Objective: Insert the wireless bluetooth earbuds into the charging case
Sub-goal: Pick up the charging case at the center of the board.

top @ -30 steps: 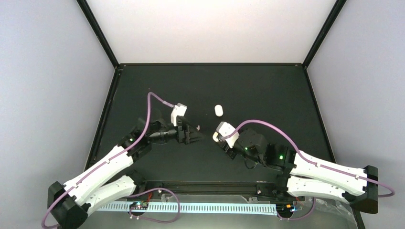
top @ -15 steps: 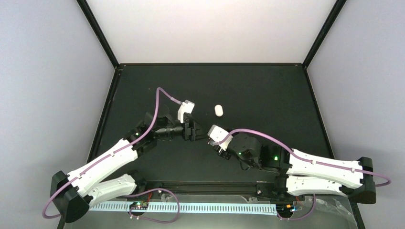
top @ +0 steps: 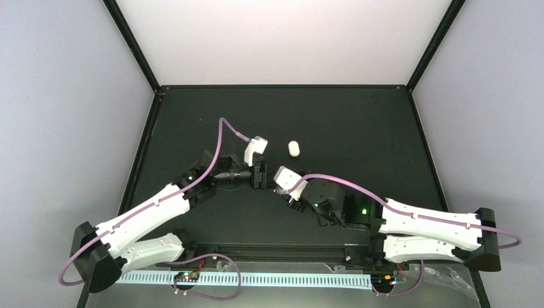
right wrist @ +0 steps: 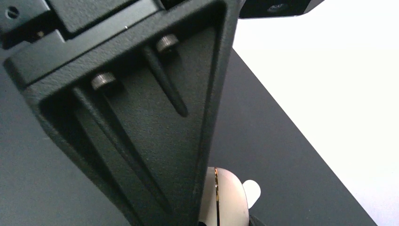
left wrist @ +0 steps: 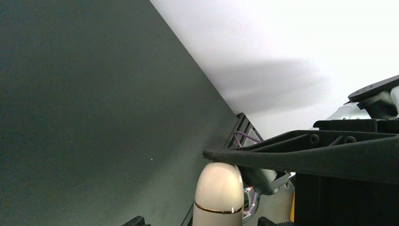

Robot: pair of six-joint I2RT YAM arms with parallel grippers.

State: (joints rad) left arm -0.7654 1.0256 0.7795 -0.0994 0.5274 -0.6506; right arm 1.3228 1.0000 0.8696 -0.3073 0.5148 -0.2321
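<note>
Black table (top: pixel 359 128) w/ both arms meeting mid-table, pincers nose to nose. Left pincer (top: pixel 263 179): jaws spread, standing clear either side of the charging case (left wrist: pixel 219 193), not pinching it. Right pincer (top: pixel 278 185): own jaws mostly hidden in its wrist view, but the case sits right at its mouth, up off the table, so it's prob. pinched on the case's lower end. Case is thus btw the two pincers, its domed end poking toward the left one. A white oval thing (top: pixel 294 148) lies on the table just beyond and to the far side of both pincers. Earbuds: none shows in any view.

Handling, as a judgement: case is a small, light, stiff plastic shell, glossy and rounded all over, so slippery; a pinch on the dome would likely squirt it out. Best hold is across the body on one side of the gold seam (left wrist: pixel 219 208), leaving the other half free to hinge open. Buds would be tiny, v. light, smooth, apt to roll or flick; take them by the stem, gentle squeeze.
</note>
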